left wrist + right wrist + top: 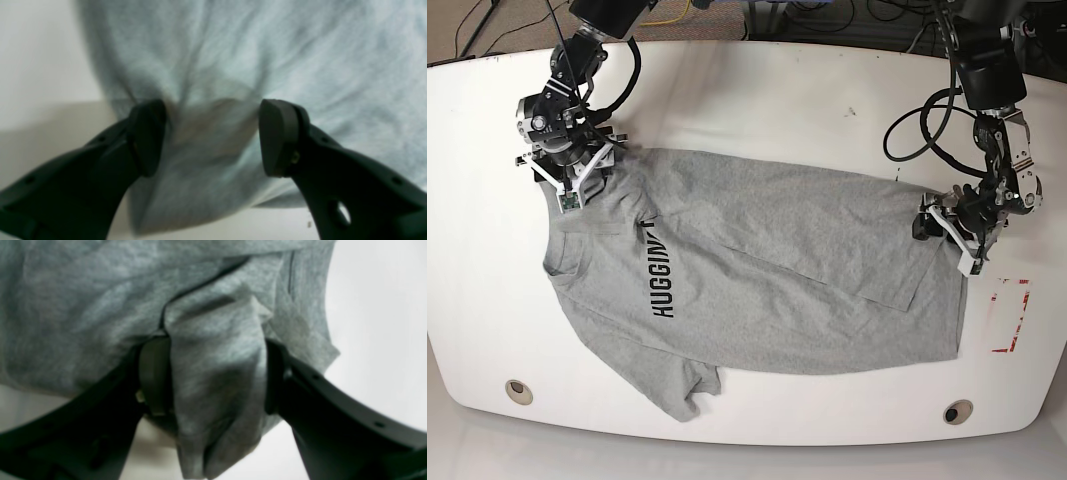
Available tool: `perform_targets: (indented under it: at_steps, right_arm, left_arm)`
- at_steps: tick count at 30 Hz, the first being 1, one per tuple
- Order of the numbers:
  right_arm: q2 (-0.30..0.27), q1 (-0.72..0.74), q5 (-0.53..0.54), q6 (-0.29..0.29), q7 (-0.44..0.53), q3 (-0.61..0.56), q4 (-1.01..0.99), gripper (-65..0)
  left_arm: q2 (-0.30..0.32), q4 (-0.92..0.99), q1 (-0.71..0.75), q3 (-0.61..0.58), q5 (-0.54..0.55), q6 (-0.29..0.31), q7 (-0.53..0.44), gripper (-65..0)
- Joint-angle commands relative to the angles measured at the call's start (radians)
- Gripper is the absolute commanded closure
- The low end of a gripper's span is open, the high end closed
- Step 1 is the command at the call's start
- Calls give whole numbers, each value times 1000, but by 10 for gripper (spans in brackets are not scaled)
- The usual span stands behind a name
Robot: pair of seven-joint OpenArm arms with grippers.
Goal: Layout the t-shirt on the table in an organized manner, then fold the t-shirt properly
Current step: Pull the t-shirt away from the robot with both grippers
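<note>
The heather-grey t-shirt lies spread on the white table, neck toward the left and hem toward the right, with black lettering partly folded over. My right gripper is at the shirt's upper left corner by a sleeve. In the right wrist view it is part open around a thick bunch of grey cloth. My left gripper is at the hem's upper right corner. Its jaws stand part open astride slightly puckered fabric.
Two round metal grommets sit near the table's front edge. A red-lined rectangular mark lies right of the hem. Cables loop behind the arm on the right, and a floor with more cables runs past the far edge.
</note>
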State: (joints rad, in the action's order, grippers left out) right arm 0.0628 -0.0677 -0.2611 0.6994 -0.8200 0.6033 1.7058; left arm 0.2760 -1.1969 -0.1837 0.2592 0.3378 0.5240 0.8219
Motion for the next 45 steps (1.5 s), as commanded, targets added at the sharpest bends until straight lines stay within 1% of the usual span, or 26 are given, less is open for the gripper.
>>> perform_targets:
  at_steps: [1,3,5,7,8,10,11,12,14,15,16,17,18,20,21,25,30,33,37,41,45]
  right_arm:
    - [-7,10,1,-1,6,0,-6,-373]
    - [-7,10,1,-1,8,0,-16,-373]
    - [-7,10,1,-1,8,2,-22,-373]
    - [-7,10,4,-1,8,20,-22,-371]
    - [-5,10,16,-1,8,40,-22,-369]
    - [-5,10,44,-1,8,63,-22,-358]
    - [-7,10,65,-1,8,79,-23,-336]
    - [-8,10,75,-1,8,86,-23,-319]
    - [-11,10,85,-1,4,99,-23,-255]
    - [-11,9,84,-1,4,100,-23,-217]
    - [-11,7,82,-1,4,105,-23,-165]
    - [-11,6,82,-1,4,106,-23,-128]
    - [-13,4,82,-1,1,108,-23,-78]
    - [-14,-2,82,-1,0,108,-23,-10]
    - [-14,-8,82,-1,0,108,-23,0]
    - [-28,-48,84,-1,0,108,-10,-25]
    - [-24,-102,85,-1,-2,108,35,-24]
    - [-21,-143,89,-1,-2,105,70,-24]
    - [-21,-195,89,-1,-3,102,107,-24]
    - [-19,-246,89,-1,-6,102,139,-24]
    - [-19,-300,90,-1,-45,102,188,-25]
  left_arm:
    - [16,-7,-10,-11,5,2,7,-408]
    - [16,-7,10,-14,5,2,7,-389]
    - [16,-7,20,-16,5,2,7,-356]
    - [16,-7,26,-16,5,2,9,-306]
    - [16,-7,31,-16,5,5,10,-268]
    - [18,-7,39,-16,5,8,12,-221]
    - [19,-11,51,-16,5,8,12,-183]
    - [24,-13,57,-16,5,8,12,-167]
    - [41,-14,74,-16,8,8,12,-129]
    - [47,-14,83,-16,10,9,12,-115]
    - [53,-14,92,-16,10,9,12,-103]
    - [53,-16,100,-16,10,9,12,-99]
    - [55,-18,109,-13,10,9,12,-92]
    - [65,-41,125,-10,10,9,12,-90]
    - [73,-56,134,-10,10,9,12,-90]
    - [96,-157,215,-10,11,9,14,-90]
    - [99,-280,307,-7,10,9,17,-90]
    - [121,-341,362,19,8,9,43,-90]
    - [124,-415,422,45,11,14,81,-90]
    - [127,-469,487,48,11,52,96,-90]
    - [130,-518,560,58,8,87,96,-92]
